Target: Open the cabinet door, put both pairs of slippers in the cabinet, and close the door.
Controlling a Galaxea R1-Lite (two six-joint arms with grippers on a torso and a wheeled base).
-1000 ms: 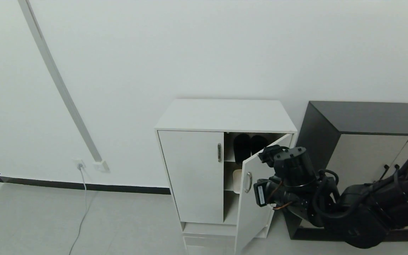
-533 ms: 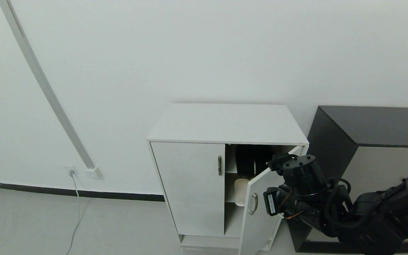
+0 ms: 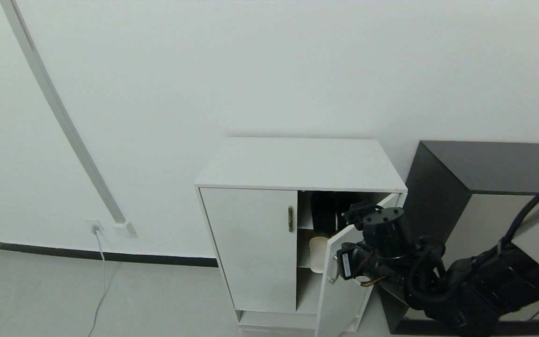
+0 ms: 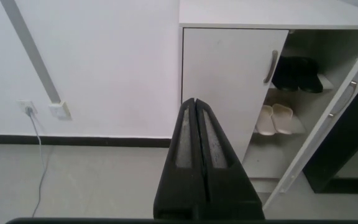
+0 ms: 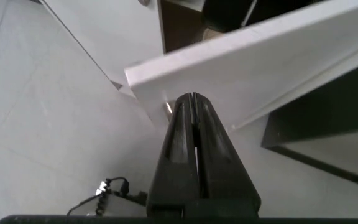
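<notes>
Both black slippers (image 4: 297,73) and pale slippers (image 4: 275,118) sit in the cabinet (image 3: 297,161). Right fingers (image 5: 182,124), closed and empty, touch the ajar door (image 5: 260,56); left fingers (image 4: 185,137) likewise closed.

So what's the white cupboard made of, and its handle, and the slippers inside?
The cabinet looks like painted or laminated board: flat, matt white panels with square edges. Its handle seems metal, greyish with a dull shine. The black slippers are too dark to judge. The cream slippers look like smooth foam or rubber.
</notes>
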